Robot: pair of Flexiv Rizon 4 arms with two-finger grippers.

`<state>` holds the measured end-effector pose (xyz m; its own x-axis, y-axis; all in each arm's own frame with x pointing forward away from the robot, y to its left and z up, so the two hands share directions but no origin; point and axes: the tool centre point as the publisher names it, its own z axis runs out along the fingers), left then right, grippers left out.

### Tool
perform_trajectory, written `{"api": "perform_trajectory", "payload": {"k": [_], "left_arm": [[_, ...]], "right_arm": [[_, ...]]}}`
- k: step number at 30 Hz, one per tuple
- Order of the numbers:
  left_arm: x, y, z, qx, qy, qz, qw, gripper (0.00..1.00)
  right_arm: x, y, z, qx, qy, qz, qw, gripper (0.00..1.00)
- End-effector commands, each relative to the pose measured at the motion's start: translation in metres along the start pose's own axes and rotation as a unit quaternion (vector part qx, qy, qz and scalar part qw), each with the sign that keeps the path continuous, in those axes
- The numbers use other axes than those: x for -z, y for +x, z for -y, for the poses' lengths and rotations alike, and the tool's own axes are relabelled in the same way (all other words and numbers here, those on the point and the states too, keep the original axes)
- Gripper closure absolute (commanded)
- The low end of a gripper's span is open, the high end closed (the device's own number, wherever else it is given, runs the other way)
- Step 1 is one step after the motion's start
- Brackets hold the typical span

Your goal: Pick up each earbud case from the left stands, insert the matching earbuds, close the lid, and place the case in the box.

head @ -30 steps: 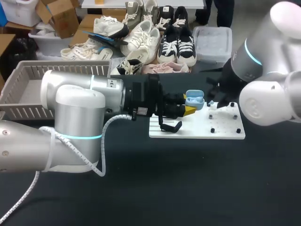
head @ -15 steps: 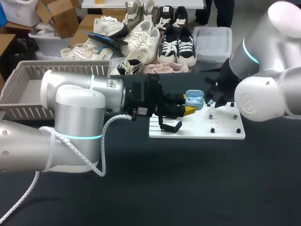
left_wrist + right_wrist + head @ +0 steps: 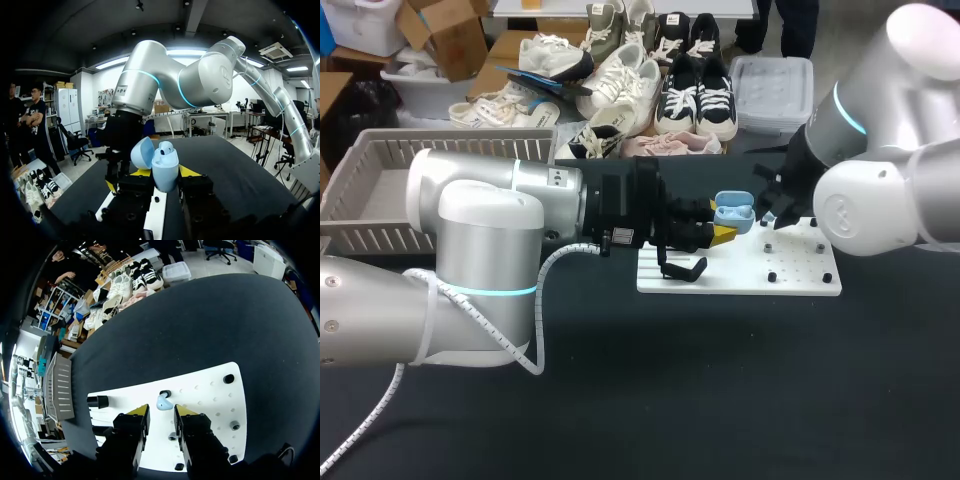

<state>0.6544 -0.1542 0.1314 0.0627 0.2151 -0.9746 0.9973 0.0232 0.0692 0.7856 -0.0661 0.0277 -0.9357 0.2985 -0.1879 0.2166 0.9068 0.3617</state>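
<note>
Right now the left gripper (image 3: 165,173) is closed on the light blue earbud case (image 3: 733,212), with one yellow-tipped finger on each side of it. The case stands upright between the fingers, held up in the air over the middle of the white board's back edge. Its lid (image 3: 142,152) is tipped open. One earbud (image 3: 167,148) sits inside the case with its round top poking out.

The right gripper (image 3: 161,411) is just beside the case, on the side away from the left arm, low over the board. Its two fingers are apart and hold nothing. A loose earbud (image 3: 163,402), also blue, lies on the board just ahead of the gap between those fingers. I cannot tell if a finger touches it.

Small black pegs (image 3: 229,378) dot the board, and a black stand (image 3: 685,268) sits at the end near the left gripper. The box (image 3: 380,165) with slatted walls is well apart from the case, on the left arm's side of the table
</note>
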Motion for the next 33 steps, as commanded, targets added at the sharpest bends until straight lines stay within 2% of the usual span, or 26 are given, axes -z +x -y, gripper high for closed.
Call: {"api": "perform_trajectory", "payload": {"k": [1, 7, 21, 27, 28, 32, 33], "left_arm": [[-0.0013, 0.0004, 0.0011, 0.0, -0.004, 0.0, 1.0, 1.0], [-0.0013, 0.0004, 0.0011, 0.0, -0.004, 0.0, 1.0, 1.0], [-0.0013, 0.0004, 0.0011, 0.0, -0.004, 0.0, 1.0, 1.0], [-0.0013, 0.0004, 0.0011, 0.0, -0.004, 0.0, 1.0, 1.0], [-0.0013, 0.0004, 0.0011, 0.0, -0.004, 0.0, 1.0, 1.0], [-0.0013, 0.0004, 0.0011, 0.0, -0.004, 0.0, 1.0, 1.0], [-0.0013, 0.0004, 0.0011, 0.0, -0.004, 0.0, 1.0, 1.0]], "right_arm": [[-0.0022, -0.0021, -0.0011, -0.003, 0.004, -0.001, 1.0, 0.69], [-0.0025, -0.0046, 0.001, -0.007, 0.003, -0.001, 1.0, 0.67], [-0.0066, -0.0058, 0.0002, -0.007, 0.003, -0.005, 1.0, 0.72], [-0.0082, -0.0067, 0.0007, -0.008, 0.004, -0.007, 1.0, 0.77], [-0.0083, -0.0067, 0.0006, -0.008, 0.004, -0.007, 1.0, 0.83], [-0.0083, -0.0067, 0.0004, -0.009, 0.003, -0.007, 1.0, 0.86], [-0.0084, -0.0066, 0.0004, -0.009, 0.004, -0.007, 1.0, 0.91]]}}
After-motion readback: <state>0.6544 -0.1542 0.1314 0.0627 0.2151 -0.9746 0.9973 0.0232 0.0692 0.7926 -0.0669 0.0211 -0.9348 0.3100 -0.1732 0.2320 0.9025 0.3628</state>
